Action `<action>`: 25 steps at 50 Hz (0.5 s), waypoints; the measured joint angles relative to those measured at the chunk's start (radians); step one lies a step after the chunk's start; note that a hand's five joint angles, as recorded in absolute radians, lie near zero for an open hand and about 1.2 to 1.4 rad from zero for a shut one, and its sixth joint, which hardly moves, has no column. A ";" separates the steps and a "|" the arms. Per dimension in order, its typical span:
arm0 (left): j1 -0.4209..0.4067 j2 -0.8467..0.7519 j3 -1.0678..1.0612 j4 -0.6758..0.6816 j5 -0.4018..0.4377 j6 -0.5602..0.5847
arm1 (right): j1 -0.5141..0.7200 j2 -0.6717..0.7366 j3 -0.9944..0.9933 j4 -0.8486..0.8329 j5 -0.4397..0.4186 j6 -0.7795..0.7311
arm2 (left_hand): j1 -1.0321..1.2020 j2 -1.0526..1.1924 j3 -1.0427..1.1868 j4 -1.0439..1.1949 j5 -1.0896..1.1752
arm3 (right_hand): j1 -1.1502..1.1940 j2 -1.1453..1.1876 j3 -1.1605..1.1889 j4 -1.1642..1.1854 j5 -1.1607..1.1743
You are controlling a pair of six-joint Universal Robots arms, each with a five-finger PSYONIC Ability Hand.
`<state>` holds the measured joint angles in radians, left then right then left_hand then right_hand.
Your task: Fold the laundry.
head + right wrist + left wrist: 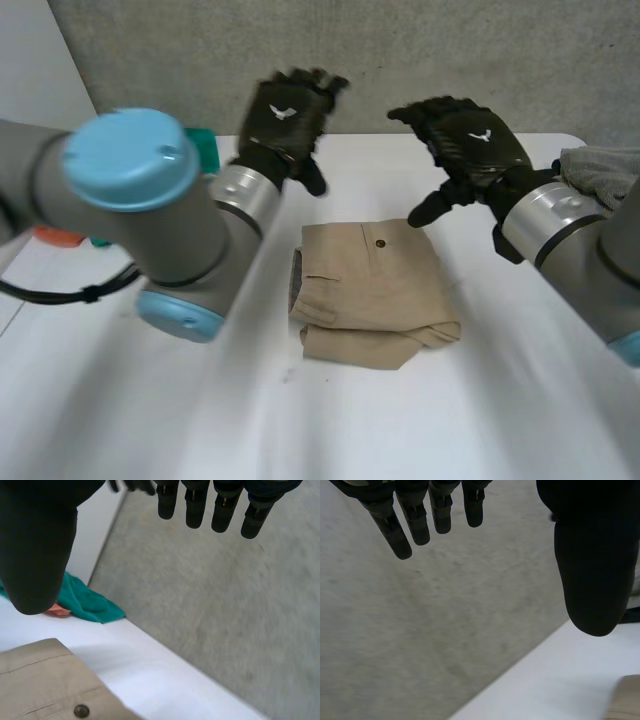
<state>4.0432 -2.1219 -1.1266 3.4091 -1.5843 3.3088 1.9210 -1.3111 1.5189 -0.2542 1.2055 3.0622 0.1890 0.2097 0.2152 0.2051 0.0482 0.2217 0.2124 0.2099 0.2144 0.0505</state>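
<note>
Folded tan trousers with a dark button lie in a compact stack on the white table; a corner of them lies under my right hand's thumb, and an edge sits beyond my left thumb. My left hand is raised above the table's far edge, left of the trousers, fingers straight and spread, holding nothing. My right hand hovers above the trousers' far right corner, fingers straight and its thumb pointing down, also empty.
A teal cloth and an orange one lie at the table's far left edge. A grey cloth sits at the far right. Grey concrete wall stands beyond the table edge.
</note>
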 measured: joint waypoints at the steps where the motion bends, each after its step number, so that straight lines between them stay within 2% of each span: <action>1: -0.005 -0.010 0.011 -0.007 0.001 -0.005 | -0.009 0.008 -0.014 0.023 0.002 0.015 | 0.000 0.000 0.000 0.000 0.000 | 0.001 0.000 0.000 0.000 0.000; 7: -0.086 -0.187 0.181 -0.166 0.007 -0.038 | -0.041 0.160 -0.177 0.268 0.061 -0.017 | 0.000 0.000 0.000 0.000 0.000 | 0.000 0.000 0.000 0.000 0.000; 12: -0.118 -0.320 0.283 -0.312 -0.051 -0.032 | -0.034 0.319 -0.307 0.442 0.111 -0.091 | 0.000 0.000 0.000 0.000 0.000 | 0.001 0.000 0.000 0.000 0.000; 18: -0.119 -0.398 0.317 -0.433 -0.165 -0.001 | -0.028 0.457 -0.399 0.543 0.112 -0.121 | 0.004 0.000 0.000 0.000 0.000 | 0.000 0.000 0.000 0.000 0.000; 22: -0.117 -0.410 0.309 -0.503 -0.197 0.043 | -0.027 0.510 -0.434 0.576 0.120 -0.153 | 0.004 0.002 0.000 0.002 0.000 | 0.000 -0.007 0.000 0.000 0.000; 25: -0.118 -0.402 0.294 -0.574 -0.202 0.083 | -0.028 0.523 -0.451 0.588 0.159 -0.218 | 0.004 0.002 0.000 0.002 0.000 | -0.002 -0.017 0.000 0.000 0.000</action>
<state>3.9253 -2.5240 -0.8331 2.8350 -1.7861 3.3918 1.8928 -0.7883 1.0674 0.3340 1.3646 2.8443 0.1934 0.2116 0.2154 0.2073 0.0483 0.2196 0.1949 0.2099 0.2143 0.0504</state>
